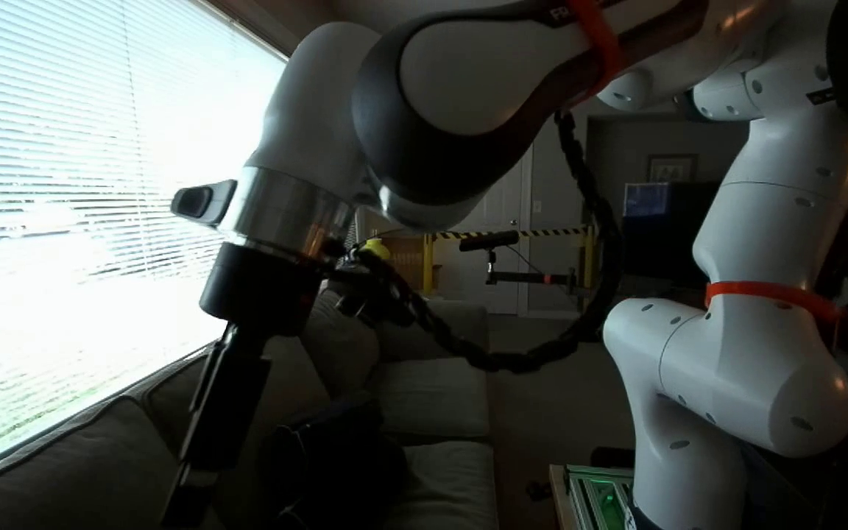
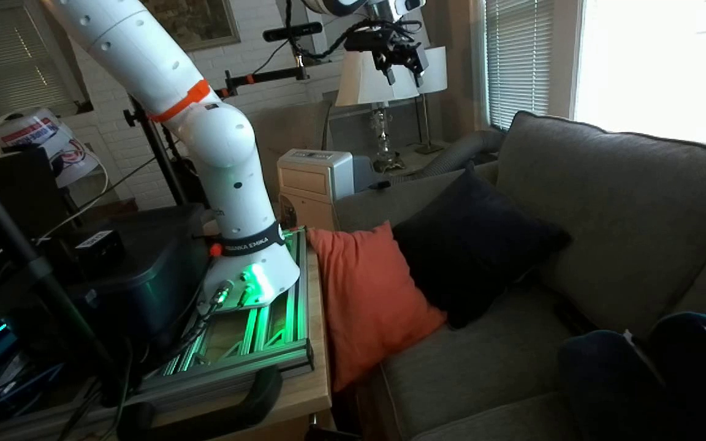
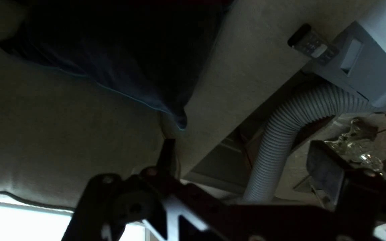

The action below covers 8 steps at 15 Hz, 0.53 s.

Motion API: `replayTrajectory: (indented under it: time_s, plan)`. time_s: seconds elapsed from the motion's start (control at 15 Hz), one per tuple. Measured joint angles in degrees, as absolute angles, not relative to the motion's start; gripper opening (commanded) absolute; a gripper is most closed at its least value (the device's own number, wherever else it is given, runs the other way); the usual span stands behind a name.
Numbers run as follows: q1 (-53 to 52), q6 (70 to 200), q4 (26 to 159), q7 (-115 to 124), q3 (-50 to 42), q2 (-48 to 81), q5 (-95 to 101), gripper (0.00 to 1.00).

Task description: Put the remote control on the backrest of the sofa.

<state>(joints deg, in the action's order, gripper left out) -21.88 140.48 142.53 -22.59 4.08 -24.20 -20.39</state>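
Dim living room, hard daylight at the window [image 1: 63, 221], deep shade across the sofa [image 2: 482, 361]. Jaws spread wide, nothing between them, hanging high at the sofa's end. Lamp [image 2: 365, 79] shows behind them in an exterior view; gap between hard to judge. From the wrist, hose [image 3: 281, 134] and armrest [image 3: 243, 70] lie below, dark cushion [image 3: 129, 60] propped along the inner side. Remote [image 3: 313, 45] sits off to one side, on the armrest, keys up, one end seemingly past the outer edge, close by the AC [image 3: 377, 63] (touching or not, can't tell). Backrest [image 2: 622, 190] rises beyond the cushion, along the window.

Reads as the approach; pick not yet made. Jaws look to need a sideways shift before any descent.

Main risk: that jutting end. One jaw landing on it, or an outward shove, could tip the remote down beside the AC. AC also crowds the spot: jaws this wide might catch its casing on the way down. Dark remote, poor light: easy to pinch off-centre, after which it could swivel. Too broad a swing might clip the lamp. Later, the backrest: top looks soft and curved; a tilted release could let the remote slide off.
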Motion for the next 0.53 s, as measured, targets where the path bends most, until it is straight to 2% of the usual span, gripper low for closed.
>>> replayTrajectory:
  time_s: [0.27,0.53]
  plan:
    - [-30.55,152.24,140.12,-35.48,4.03,-15.41,-32.54,1.0]
    - [-38.29,155.14,136.35,-51.8,4.45,-10.8,-48.71,1.0]
